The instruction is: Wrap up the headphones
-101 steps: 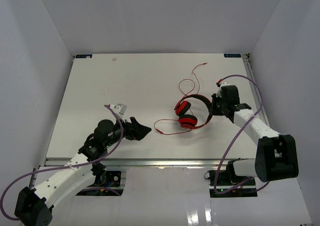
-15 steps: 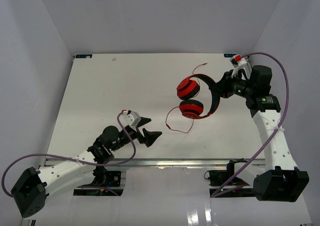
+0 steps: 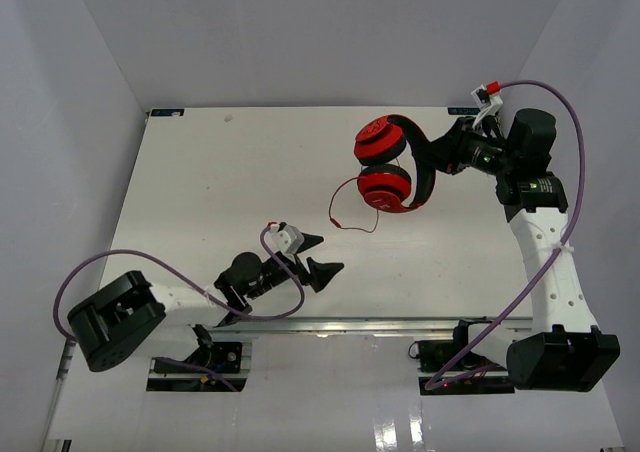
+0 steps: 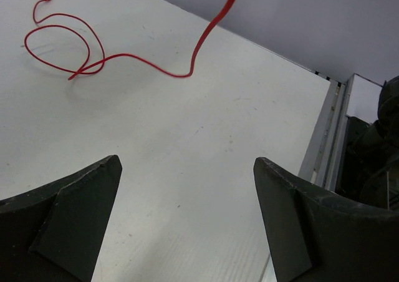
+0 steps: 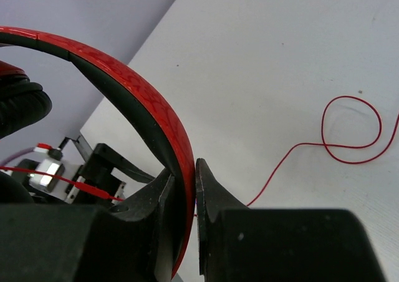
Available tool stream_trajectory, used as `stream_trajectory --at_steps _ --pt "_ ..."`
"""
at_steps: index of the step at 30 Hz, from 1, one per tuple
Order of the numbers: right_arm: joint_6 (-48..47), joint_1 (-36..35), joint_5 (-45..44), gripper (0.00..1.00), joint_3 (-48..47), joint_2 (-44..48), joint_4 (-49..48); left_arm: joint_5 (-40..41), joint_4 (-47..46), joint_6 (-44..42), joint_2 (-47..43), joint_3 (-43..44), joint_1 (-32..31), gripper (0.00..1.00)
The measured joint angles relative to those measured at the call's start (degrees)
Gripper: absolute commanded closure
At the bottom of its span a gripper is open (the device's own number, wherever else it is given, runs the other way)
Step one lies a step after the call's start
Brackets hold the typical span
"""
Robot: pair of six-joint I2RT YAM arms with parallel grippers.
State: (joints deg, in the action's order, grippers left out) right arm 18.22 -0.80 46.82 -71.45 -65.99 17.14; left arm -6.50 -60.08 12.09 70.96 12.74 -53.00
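Observation:
The red headphones (image 3: 390, 167) hang in the air over the back right of the table, one round earcup above the other. My right gripper (image 3: 438, 160) is shut on their black-and-red headband (image 5: 134, 85), which sits pinched between both fingers in the right wrist view, my right gripper (image 5: 188, 166) closed tight around it. The thin red cord (image 3: 352, 218) dangles from the lower earcup to the table. Its loops (image 4: 68, 45) lie ahead of my left gripper (image 4: 187, 162). My left gripper (image 3: 326, 254) stands open and empty, low near the table's front, below and left of the headphones.
Thick purple cables (image 3: 150, 267) loop from both arms. A metal rail (image 3: 400, 324) runs along the table's front edge, and another rail (image 4: 321, 138) borders its right side. White walls enclose the table on three sides.
My right gripper has raised the headphones much higher and farther back, drawing the cord's end up and back. My left arm has slid right along the front, gripper still open.

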Motion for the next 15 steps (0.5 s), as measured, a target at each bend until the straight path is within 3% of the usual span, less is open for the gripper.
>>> stream_trajectory --at_steps 6,15 --pt "6.16 -0.01 2.18 0.92 -1.76 -0.66 -2.96 3.8 -10.85 -1.67 13.68 3.35 -0.42 0.02" --pt "9.26 0.0 3.32 0.92 -2.27 -0.81 -4.33 3.96 -14.91 -4.17 24.08 13.04 -1.53 0.02"
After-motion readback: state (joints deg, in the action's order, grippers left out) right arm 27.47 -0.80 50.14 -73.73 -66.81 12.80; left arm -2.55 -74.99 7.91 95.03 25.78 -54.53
